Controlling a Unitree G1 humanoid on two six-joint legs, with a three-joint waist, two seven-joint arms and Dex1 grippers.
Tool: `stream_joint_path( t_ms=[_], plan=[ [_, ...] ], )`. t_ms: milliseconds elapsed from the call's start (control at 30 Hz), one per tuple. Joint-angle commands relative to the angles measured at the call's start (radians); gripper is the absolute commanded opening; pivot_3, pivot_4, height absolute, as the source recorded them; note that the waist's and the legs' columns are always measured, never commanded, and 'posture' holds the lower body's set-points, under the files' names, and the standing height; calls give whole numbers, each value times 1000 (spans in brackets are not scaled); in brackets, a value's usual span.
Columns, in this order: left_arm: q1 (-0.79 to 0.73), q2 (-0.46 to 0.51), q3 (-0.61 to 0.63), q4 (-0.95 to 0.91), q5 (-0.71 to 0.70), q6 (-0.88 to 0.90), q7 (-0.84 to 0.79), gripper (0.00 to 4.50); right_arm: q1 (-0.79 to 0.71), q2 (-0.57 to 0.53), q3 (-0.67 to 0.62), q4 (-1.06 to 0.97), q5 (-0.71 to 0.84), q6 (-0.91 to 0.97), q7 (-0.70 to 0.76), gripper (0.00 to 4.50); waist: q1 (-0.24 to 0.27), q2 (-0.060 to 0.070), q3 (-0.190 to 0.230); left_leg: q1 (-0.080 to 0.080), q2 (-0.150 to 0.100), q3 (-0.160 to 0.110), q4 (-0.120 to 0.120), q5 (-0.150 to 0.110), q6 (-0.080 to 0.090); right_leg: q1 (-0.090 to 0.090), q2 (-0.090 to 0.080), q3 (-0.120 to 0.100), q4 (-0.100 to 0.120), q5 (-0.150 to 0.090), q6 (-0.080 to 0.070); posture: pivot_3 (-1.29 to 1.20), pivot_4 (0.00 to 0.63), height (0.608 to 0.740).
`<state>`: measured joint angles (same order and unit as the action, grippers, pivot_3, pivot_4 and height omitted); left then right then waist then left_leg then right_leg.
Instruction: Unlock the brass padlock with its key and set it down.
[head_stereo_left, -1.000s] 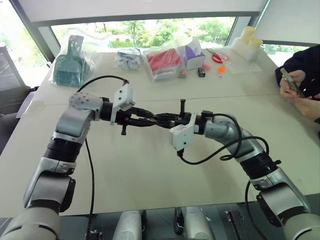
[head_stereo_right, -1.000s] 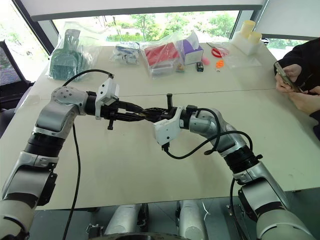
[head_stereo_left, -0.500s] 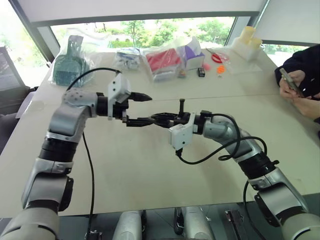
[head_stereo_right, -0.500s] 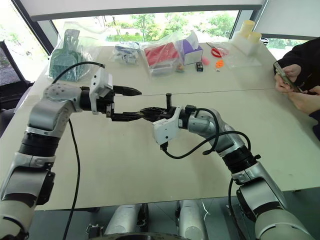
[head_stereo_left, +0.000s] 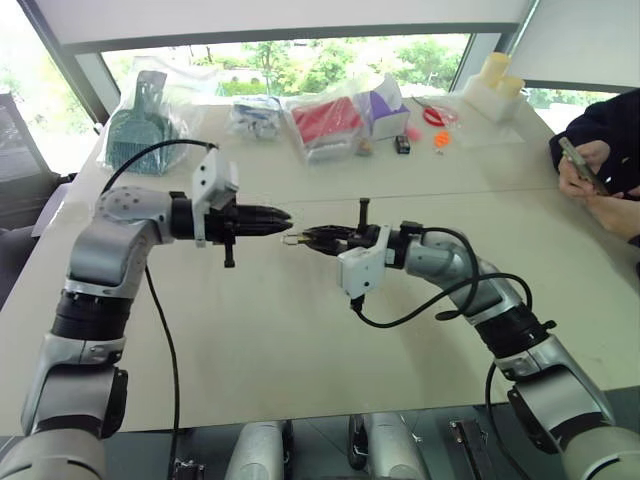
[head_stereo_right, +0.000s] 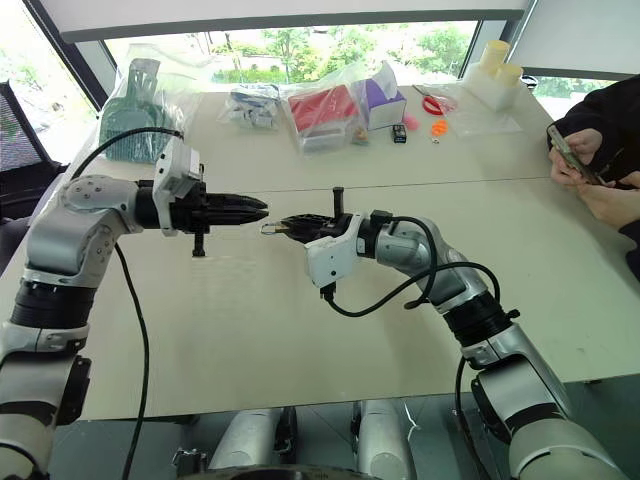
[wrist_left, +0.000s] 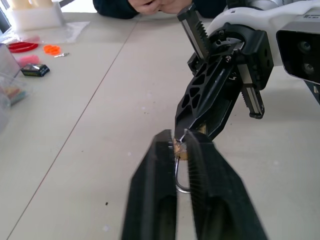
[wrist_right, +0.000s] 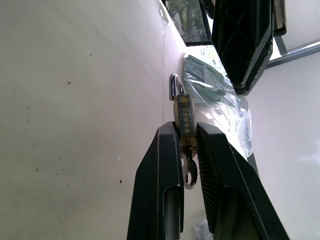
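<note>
The brass padlock (wrist_right: 183, 117) is tiny, with a yellowish body and a silvery shackle (wrist_right: 173, 83). It hangs above the table, and my right gripper (head_stereo_left: 304, 239) is shut on its body. A small silvery key (wrist_right: 188, 173) sticks out of the lock's base, between the right fingers (wrist_right: 165, 165). My left gripper (head_stereo_left: 283, 214) is shut and holds nothing. It points level at the lock from the left, a short gap away and slightly higher. In the left wrist view the lock (wrist_left: 179, 149) shows just past my left fingertips (wrist_left: 162, 145).
Along the table's far side lie a bagged green dustpan (head_stereo_left: 138, 128), a bag with red contents (head_stereo_left: 328, 122), a purple box (head_stereo_left: 386, 103), a small black box (head_stereo_left: 403, 145), red scissors (head_stereo_left: 436, 115) and a white container (head_stereo_left: 494, 92). A person with a phone (head_stereo_left: 583, 163) sits at the right.
My left gripper, which met the right gripper a second ago, opened wide, drew back to the left and shut again. The right gripper stayed put with the padlock.
</note>
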<state>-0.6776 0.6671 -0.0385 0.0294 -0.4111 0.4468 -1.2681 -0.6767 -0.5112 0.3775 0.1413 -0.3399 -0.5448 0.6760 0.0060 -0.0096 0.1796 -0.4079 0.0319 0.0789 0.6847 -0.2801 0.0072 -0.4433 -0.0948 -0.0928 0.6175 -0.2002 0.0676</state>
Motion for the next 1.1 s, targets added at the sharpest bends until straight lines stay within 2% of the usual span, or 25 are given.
stream_joint_path(
  t_ms=[33, 567, 833, 1100],
  plan=[
    [7, 17, -5, -36, -6, -3, -9, 112, -23, 3, -31, -28, 21, -1, -11, 0, 0, 0, 0, 0, 0, 0, 0, 0, 0, 0, 0, 0, 0, 0, 0, 0, 150, 740],
    [-2, -14, -53, 116, 60, -69, 2, 112, -27, 6, -30, -34, 23, 8, -8, 0, 1, 0, 0, 0, 0, 0, 0, 0, 0, 0, 0, 0, 0, 0, 0, 0, 150, 740],
    [-11, -40, -43, 160, 77, -84, 38, 112, -24, 16, -32, -40, 25, 17, -9, 0, 1, 0, 0, 0, 0, 0, 0, 0, 0, 0, 0, 0, 0, 0, 0, 0, 150, 740],
    [11, -12, 1, 163, 65, -84, 69, 112, 7, 11, -30, 16, 11, 15, -25, 0, -1, 0, 0, 0, 0, 0, 0, 0, 0, 0, 0, 0, 0, 0, 0, 0, 150, 740]
  ],
)
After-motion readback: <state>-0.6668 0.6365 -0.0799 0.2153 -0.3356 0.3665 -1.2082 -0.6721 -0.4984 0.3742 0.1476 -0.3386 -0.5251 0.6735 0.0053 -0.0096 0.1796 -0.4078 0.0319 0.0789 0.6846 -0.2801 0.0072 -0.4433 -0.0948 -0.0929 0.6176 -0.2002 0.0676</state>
